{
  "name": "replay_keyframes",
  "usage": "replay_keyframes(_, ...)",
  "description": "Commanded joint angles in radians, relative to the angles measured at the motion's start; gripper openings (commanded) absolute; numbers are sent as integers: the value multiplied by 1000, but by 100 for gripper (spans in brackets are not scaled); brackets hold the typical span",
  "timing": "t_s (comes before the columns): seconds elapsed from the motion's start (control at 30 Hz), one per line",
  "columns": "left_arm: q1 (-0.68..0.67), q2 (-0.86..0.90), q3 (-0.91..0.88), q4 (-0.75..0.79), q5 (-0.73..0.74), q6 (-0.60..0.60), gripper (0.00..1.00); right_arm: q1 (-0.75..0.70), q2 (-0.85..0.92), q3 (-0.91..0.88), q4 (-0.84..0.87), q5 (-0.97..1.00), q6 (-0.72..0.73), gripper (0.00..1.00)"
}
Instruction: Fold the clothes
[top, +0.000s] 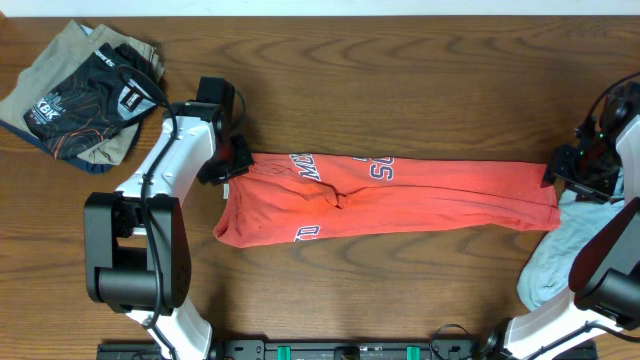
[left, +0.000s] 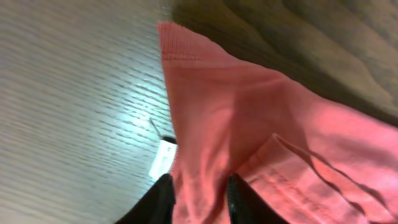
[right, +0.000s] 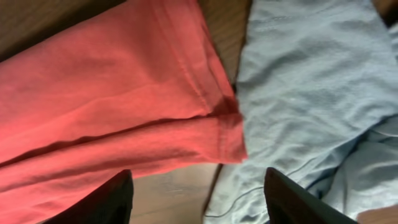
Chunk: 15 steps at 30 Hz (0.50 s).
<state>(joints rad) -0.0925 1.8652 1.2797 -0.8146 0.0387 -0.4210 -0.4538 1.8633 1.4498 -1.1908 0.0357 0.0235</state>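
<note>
Dark wood surface (top: 420, 70). Red T-shirt (top: 400, 195) lies mid-surface, folded into one long strip; I judge the cross-folds are left to do. Left hand (top: 232, 162) is at its left end with cloth between the fingers (left: 163, 200); pinched or loose, I can't tell. Right hand (right: 198, 199) is at the right end, released. Pale blue garment (top: 548, 268) lies unfolded by the near right edge. Count: one shirt, one blue garment, one heap (top: 85, 95) in the far left corner, two hands.

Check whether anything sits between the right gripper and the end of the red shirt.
Nothing visible does. The right gripper hangs open just above the end of the coral-red T-shirt, with no object between. The pale blue garment lies right against that end, so one of the fingers might catch it as well.
</note>
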Motion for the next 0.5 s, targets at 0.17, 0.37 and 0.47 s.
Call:
replay_keyframes(0.17,32,-47,10,-6,-53,-3,33,-91,4,-26,25,-118,-270,69)
replay_keyframes(0.37,37,-51,10,-18,-48,-3,33,-122,4,-151,172,-221,-379,69)
replay_keyframes(0.47,37,-51,10,-22,-42,-3,33,-122,4,-204,271,-276,-404,68)
